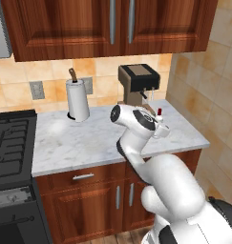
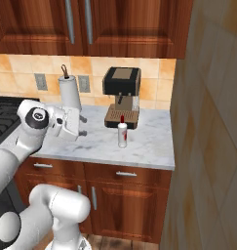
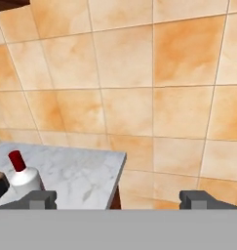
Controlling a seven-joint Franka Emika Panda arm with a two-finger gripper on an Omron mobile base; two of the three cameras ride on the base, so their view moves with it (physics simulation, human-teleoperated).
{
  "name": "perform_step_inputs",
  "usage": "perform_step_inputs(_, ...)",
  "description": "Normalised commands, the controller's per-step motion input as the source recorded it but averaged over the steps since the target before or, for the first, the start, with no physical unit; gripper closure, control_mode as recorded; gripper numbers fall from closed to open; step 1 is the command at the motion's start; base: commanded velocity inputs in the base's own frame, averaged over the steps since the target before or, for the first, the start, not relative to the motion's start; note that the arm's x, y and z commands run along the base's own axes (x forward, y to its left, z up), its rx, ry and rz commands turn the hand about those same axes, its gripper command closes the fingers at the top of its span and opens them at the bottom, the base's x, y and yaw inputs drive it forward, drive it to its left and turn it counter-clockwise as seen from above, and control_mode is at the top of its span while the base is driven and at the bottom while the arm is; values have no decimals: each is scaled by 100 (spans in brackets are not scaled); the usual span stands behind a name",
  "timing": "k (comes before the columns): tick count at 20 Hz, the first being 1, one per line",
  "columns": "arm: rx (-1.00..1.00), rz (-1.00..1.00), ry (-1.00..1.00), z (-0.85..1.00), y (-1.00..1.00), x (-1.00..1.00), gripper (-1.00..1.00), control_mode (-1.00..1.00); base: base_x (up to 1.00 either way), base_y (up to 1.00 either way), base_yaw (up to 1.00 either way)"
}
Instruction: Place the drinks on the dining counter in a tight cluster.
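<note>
- Right base view: the slim white red-capped bottle [image 2: 122, 133] stands upright on the marble worktop [image 2: 149, 141], just in front of the coffee machine [image 2: 121, 96], toward the right end.
- Gripper [image 2: 82, 125] hangs over the worktop left of the bottle, jaws spread wide, holding nothing.
- Paper-towel roll [image 2: 69, 93] stands at the back edge.

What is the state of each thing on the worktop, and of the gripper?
Slim white bottle: upright on the marble worktop, red cap on, in front of the coffee machine, not held.
Paper-towel roll: upright on its holder by the wall.
Coffee machine: standing against the wall, nothing under its spout.
Gripper: open, empty, apart from the bottle.
Cabinet doors: shut.
</note>
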Motion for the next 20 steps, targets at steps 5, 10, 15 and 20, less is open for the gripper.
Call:
perform_step_inputs(5, 0, -1, 0, -21, -19, 25, -100, -100, 0, 0, 0)
perform_step_inputs(10, 0, 0, 0, -18, -19, 25, -100, -100, 0, 0, 0)
perform_step_inputs(15, 0, 0, 0, -16, -20, 28, -100, -100, 0, 0, 0)
perform_step_inputs(20, 0, 0, 0, -14, -13, 25, -100, -100, 0, 0, 0)
